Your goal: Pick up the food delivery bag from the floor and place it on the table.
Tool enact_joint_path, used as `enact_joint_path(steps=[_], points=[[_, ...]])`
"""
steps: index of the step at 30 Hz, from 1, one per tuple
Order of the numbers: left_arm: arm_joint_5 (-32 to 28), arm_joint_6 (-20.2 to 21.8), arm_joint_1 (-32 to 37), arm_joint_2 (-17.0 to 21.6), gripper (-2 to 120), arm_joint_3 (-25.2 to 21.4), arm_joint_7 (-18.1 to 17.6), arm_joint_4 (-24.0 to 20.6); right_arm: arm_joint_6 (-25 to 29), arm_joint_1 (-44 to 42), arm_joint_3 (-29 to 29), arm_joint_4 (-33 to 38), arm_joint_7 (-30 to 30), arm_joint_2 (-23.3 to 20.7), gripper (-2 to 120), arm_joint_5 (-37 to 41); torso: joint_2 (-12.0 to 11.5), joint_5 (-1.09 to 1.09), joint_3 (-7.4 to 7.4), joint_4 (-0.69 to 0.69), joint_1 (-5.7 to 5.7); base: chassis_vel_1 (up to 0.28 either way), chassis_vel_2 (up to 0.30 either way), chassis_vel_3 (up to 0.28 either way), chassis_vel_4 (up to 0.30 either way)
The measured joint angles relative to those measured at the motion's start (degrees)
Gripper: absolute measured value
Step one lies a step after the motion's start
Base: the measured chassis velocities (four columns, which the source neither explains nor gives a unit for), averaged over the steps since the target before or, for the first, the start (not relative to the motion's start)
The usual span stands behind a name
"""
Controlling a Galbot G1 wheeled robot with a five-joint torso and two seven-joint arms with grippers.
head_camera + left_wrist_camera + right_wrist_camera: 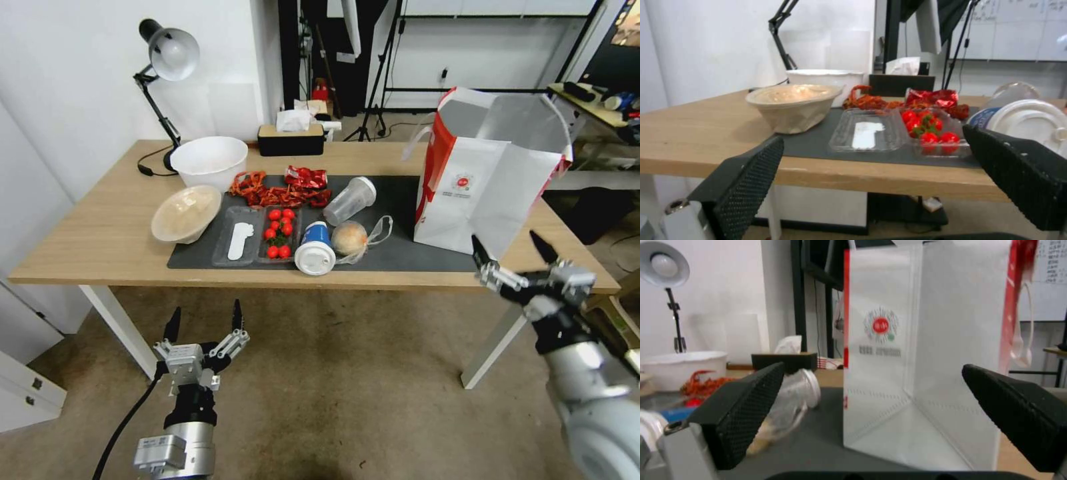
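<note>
One job looks finished to me: the boxy white food delivery bag with red side panels [483,177] stands upright on the light-wood counter [87,233], partly on its dark grey mat [393,200]. My right gripper [515,255] hangs just before it with jaws spread and holding nothing, and my left gripper [203,325] waits at about counter height in front of the near edge, jaws spread too.

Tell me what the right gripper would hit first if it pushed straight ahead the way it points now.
Most likely the food delivery bag. The right gripper is open and aimed at the bag's white near corner, which stands upright on the table directly between the fingers in the right wrist view. Nothing seems to lie between them, though the gap is hard to judge.
</note>
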Motion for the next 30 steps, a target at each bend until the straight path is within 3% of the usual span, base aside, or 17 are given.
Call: enact_joint_path(steps=[11,30], points=[[-0.2,-2.4,-2.0,0.5,100,0.2,1.7,5.1,0.1,0.4,-2.3,-6.8,-4.3,5.5,100,-0.9,0.0,0.00,0.01,-0.02,0.00,0.000,0.000,0.000,0.000],[-0.9,-2.2,-3.0,1.6,100,0.1,2.9,8.2,-2.0,2.3,-5.5,-9.8,-4.3,7.5,100,-1.4,0.0,0.00,0.01,0.00,0.00,0.000,0.000,0.000,0.000]])
